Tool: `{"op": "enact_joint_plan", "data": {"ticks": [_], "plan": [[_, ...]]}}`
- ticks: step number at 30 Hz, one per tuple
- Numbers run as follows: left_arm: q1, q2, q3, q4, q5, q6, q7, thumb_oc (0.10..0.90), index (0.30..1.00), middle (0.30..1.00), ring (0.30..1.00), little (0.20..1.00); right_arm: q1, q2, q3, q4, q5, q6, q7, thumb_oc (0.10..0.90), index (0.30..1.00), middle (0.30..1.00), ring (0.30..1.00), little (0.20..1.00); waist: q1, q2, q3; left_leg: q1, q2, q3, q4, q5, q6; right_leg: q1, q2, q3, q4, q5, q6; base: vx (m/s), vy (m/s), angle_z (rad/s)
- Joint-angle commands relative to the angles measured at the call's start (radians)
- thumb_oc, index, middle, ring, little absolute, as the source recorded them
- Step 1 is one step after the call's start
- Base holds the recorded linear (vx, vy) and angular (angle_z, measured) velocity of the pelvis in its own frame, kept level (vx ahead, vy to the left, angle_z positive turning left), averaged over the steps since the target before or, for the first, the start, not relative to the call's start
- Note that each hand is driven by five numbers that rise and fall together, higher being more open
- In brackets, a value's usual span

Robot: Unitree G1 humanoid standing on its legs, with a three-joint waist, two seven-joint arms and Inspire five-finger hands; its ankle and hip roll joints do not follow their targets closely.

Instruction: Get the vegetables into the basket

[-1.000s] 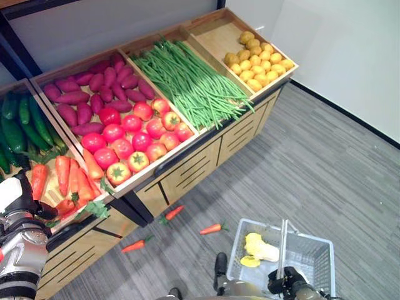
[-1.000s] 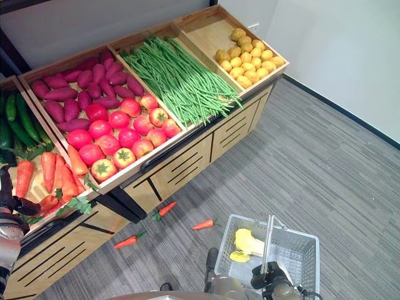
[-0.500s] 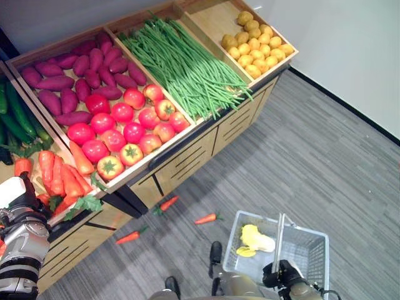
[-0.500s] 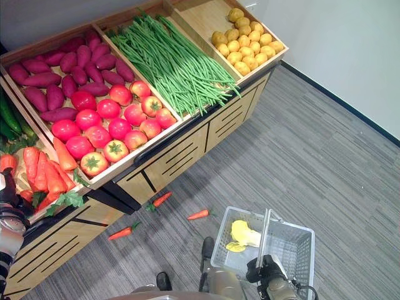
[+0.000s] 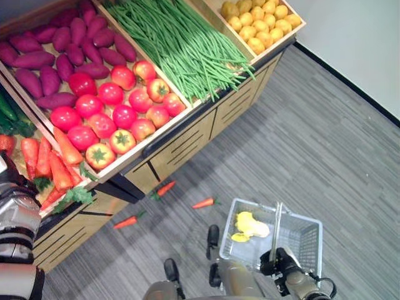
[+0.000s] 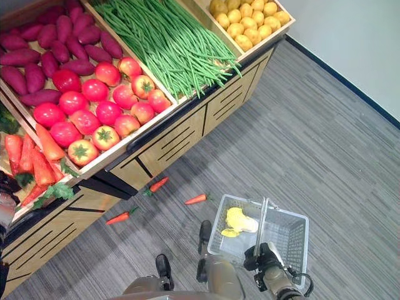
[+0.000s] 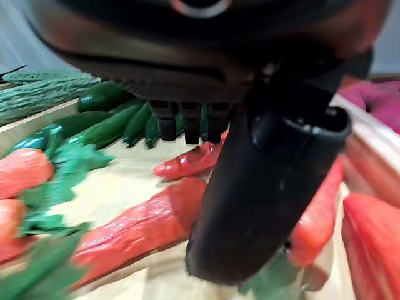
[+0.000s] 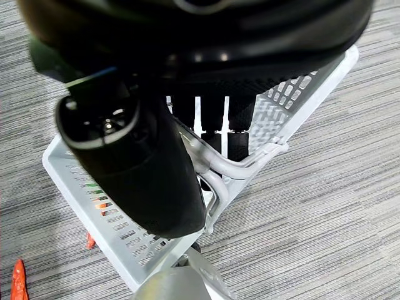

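Note:
A pale wire basket [image 5: 305,232] hangs over the grey floor at the lower right, with a yellow-white leafy vegetable [image 5: 250,226] inside. My right hand [image 5: 284,264] is shut on the basket's handle [image 8: 215,170], its fingers curled round the bar. My left hand [image 5: 9,180] hovers at the near end of the carrot bin, fingers straight over the carrots [image 7: 144,225] and holding nothing. Three small carrots lie on the floor below the stand: one [image 5: 164,189], another [image 5: 203,203] and a third [image 5: 127,221].
The wooden stand holds bins of carrots [image 5: 53,165], tomatoes [image 5: 112,112], purple sweet potatoes [image 5: 56,50], green beans [image 5: 181,44] and yellow potatoes [image 5: 262,19]; cucumbers [image 7: 112,122] lie behind the carrots. Drawer fronts [image 5: 181,153] face the floor. Open carpet stretches to the right.
The camera has tipped down and forward, so the stand has slid up and left. The left hand sits lower over the carrots. The right hand keeps its hold on the basket.

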Motion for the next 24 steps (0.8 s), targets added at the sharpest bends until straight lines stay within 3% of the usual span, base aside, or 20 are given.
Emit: {"op": "enact_joint_plan", "data": {"ticks": [1,10,11,12,17,24], "plan": [[-0.022,0.035,-0.053,-0.003,-0.031,-0.048,-0.034,0.400,0.300,0.300,0.300,0.300,0.044,-0.023,0.078,0.081,-0.043,0.023,-0.005,0.400,0.300,0.300,0.300,0.300,-0.013,0.022,-0.008,-0.072,0.005,-0.078,0.001,0.008,0.028,0.085,-0.047,-0.006,0.049,-0.156,0.113,0.00,0.000,0.00],[-0.001,0.028,-0.068,-0.069,0.012,-0.048,-0.041,0.400,0.300,0.300,0.300,0.300,0.041,-0.012,0.086,0.095,-0.040,0.016,-0.003,0.400,0.300,0.300,0.300,0.300,-0.004,0.015,-0.002,-0.091,-0.002,-0.082,0.001,0.012,0.030,0.070,-0.052,-0.005,0.042,-0.147,0.114,0.00,0.001,0.00],[0.003,0.028,-0.067,-0.074,0.017,-0.046,-0.043,0.578,0.550,0.550,0.550,0.550,0.041,-0.012,0.087,0.095,-0.042,0.016,-0.002,0.400,0.300,0.300,0.300,0.300,-0.003,0.016,-0.003,-0.092,-0.001,-0.082,0.001,0.012,0.030,0.070,-0.052,-0.005,0.042,-0.148,0.114,0.00,0.000,0.00],[0.003,0.029,-0.071,-0.080,0.029,-0.043,-0.046,0.900,1.000,1.000,1.000,1.000,0.040,-0.012,0.089,0.095,-0.045,0.016,-0.002,0.400,0.300,0.300,0.300,0.300,-0.003,0.015,-0.004,-0.093,-0.001,-0.085,0.001,0.013,0.031,0.069,-0.052,-0.007,0.042,-0.148,0.114,0.00,0.000,0.00],[0.012,0.032,-0.063,-0.126,0.041,-0.042,-0.044,0.900,1.000,1.000,1.000,1.000,0.043,-0.009,0.084,0.094,-0.044,0.015,0.000,0.400,0.300,0.300,0.300,0.300,-0.001,0.015,-0.005,-0.092,-0.002,-0.088,0.001,0.013,0.030,0.073,-0.051,-0.011,0.041,-0.148,0.114,0.00,0.000,0.00],[0.112,0.027,0.015,-0.340,0.066,-0.043,-0.026,0.900,1.000,1.000,1.000,1.000,0.055,-0.010,0.060,0.083,-0.049,0.024,0.005,0.400,0.300,0.300,0.300,0.300,0.013,0.020,-0.020,-0.059,0.000,-0.095,0.008,-0.004,0.032,0.108,-0.051,-0.016,0.045,-0.165,0.112,0.01,-0.002,0.00]]}}
